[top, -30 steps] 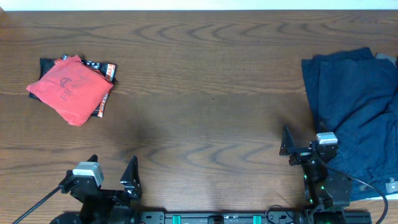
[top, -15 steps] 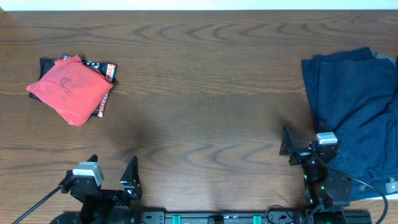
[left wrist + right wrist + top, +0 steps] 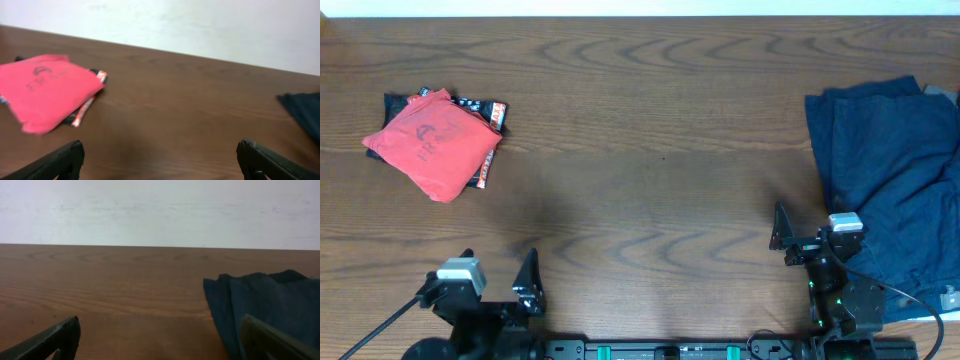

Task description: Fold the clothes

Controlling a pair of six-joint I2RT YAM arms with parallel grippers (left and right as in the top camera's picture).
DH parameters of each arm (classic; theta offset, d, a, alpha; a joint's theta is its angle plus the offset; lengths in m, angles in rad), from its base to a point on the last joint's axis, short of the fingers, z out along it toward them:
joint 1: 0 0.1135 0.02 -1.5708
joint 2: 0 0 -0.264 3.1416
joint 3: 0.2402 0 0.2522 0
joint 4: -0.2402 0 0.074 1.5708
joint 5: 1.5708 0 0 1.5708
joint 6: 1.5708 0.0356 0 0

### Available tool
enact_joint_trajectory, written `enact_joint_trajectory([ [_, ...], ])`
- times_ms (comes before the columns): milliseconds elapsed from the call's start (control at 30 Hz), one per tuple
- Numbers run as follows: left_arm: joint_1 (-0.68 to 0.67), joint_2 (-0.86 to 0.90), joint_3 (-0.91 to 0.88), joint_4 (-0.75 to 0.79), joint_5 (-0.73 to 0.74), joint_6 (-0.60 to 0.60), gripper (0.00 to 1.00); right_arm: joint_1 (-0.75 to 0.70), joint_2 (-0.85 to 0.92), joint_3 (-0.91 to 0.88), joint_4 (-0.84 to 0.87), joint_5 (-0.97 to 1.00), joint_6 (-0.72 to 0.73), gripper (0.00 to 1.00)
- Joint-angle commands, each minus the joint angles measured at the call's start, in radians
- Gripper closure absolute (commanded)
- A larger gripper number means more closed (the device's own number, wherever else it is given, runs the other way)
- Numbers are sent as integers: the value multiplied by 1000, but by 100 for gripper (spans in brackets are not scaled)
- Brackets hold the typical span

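The coral-red T-shirt (image 3: 432,142) lies folded into a small bundle at the far left of the table, on top of a small black printed garment (image 3: 486,118). Both also show in the left wrist view, the red shirt (image 3: 42,90) and the printed edge (image 3: 90,102). A dark navy garment (image 3: 890,180) lies spread and rumpled at the right side; the right wrist view shows its near edge (image 3: 265,305). My left gripper (image 3: 498,275) is open and empty at the front left. My right gripper (image 3: 805,232) is open and empty, just left of the navy garment.
The wooden table (image 3: 650,150) spans the whole view. A pale wall (image 3: 160,210) rises behind its far edge. A small light object (image 3: 940,93) pokes out at the navy garment's top right corner.
My left arm has barely moved. The clothes and my right arm have not moved.
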Motion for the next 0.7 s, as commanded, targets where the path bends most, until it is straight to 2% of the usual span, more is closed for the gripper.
enact_joint_trajectory([
  [0,5,-37,-95,-2,-108,23,2,9,-8,-3,-3,-10,-14,1],
  [200,5,-57,-315,173,-165,25,2,9,-8,-3,-3,-10,-14,1],
  [500,5,-58,-615,625,-220,24,2,9,-8,-3,-3,-10,-14,1],
  [667,5,-58,-711,790,-220,25,2,9,-8,-3,-3,-10,-14,1],
])
